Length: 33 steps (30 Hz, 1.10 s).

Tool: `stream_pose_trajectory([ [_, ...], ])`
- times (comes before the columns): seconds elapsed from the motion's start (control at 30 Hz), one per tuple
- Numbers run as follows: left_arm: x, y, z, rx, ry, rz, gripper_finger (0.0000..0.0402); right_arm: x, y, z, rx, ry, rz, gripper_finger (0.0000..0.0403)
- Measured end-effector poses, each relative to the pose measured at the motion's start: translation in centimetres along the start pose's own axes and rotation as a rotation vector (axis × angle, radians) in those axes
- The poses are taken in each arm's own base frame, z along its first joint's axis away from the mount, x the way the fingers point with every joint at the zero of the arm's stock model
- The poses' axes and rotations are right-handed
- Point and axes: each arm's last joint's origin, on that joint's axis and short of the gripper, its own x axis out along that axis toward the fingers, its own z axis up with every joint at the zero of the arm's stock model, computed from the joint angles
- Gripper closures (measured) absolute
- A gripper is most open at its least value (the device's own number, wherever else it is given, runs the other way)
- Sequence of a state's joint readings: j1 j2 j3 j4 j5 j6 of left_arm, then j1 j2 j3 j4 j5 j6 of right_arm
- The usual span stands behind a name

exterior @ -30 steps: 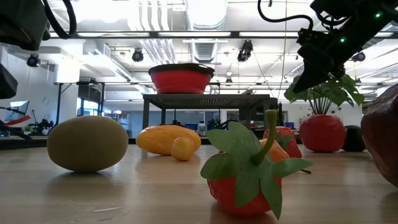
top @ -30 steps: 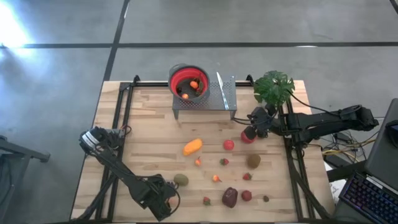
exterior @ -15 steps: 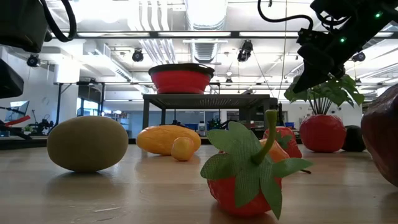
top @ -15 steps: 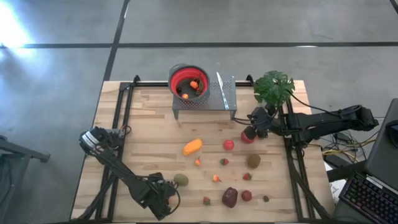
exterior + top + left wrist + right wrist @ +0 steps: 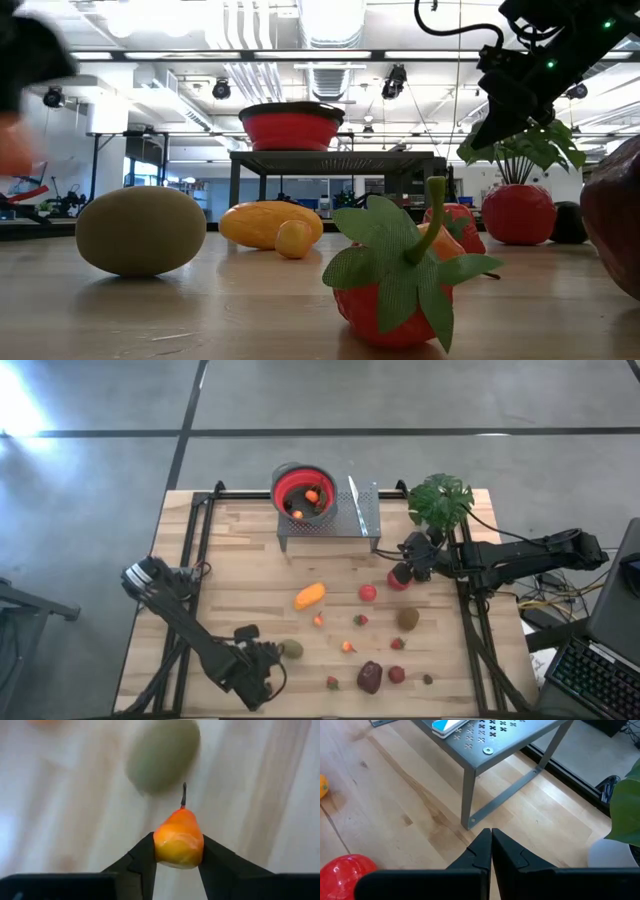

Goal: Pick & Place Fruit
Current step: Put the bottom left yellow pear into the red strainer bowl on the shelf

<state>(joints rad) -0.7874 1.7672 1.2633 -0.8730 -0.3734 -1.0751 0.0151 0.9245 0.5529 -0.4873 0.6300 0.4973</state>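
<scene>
My left gripper (image 5: 177,847) is near the table's near edge (image 5: 266,660), shut on a small orange-yellow pear-shaped fruit (image 5: 179,837). A brown-green kiwi (image 5: 162,755) lies on the wood just beyond it (image 5: 291,649). In the low view an orange blur (image 5: 12,150) shows at the left edge, above the kiwi (image 5: 140,230). My right gripper (image 5: 491,845) is shut and empty. It hovers right of the metal stand (image 5: 405,568), beside a red fruit (image 5: 398,578). Other fruit lies scattered: an elongated orange one (image 5: 310,596), a maroon one (image 5: 370,676), a red apple (image 5: 368,593). My left gripper pinches the pear-shaped fruit between its two fingers (image 5: 142,857), one on each side of the wide lower body (image 5: 175,852). The narrow end and thin dark stem (image 5: 183,795) point away from the gripper. The fruit is lifted off the table.
A red-lined bowl (image 5: 304,490) with two small fruits inside sits on a grey perforated stand (image 5: 365,515) at the far edge. A green potted plant (image 5: 440,500) stands at the far right. A second kiwi (image 5: 407,619), strawberries (image 5: 360,620) and small berries (image 5: 397,674) lie near right. Bare wood on the left.
My left arm has moved, closing on the fruit: its gripper has risen and shifted slightly toward the far edge, and it shows as a blur in the low view. My right arm and the fruit on the table have kept still.
</scene>
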Motion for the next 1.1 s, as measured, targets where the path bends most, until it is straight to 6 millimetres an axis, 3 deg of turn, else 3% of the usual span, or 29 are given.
stream_pose_trajectory([
  [0.2,-3.6,2.2,2.4,-0.012,-0.326,0.127,0.0274,0.0,0.0,0.0,0.001,-0.001,0.001,0.0394],
  [0.43,-7.3,6.7,6.4,-0.024,-0.684,0.383,0.0274,0.0,0.0,0.0,0.003,-0.003,0.002,0.0394],
  [0.63,-9.4,12.2,11.4,-0.042,-0.741,0.526,0.0274,0.0,0.0,0.0,0.004,-0.004,0.002,0.0394],
  [0.87,-10.3,19.6,17.1,-0.040,-0.767,0.579,0.0274,0.0,0.0,0.1,0.004,-0.005,0.002,0.0394],
  [1.1,-9.4,28.3,19.8,-0.180,-0.789,0.438,0.0274,0.0,0.0,0.1,0.000,-0.005,0.002,0.0394],
])
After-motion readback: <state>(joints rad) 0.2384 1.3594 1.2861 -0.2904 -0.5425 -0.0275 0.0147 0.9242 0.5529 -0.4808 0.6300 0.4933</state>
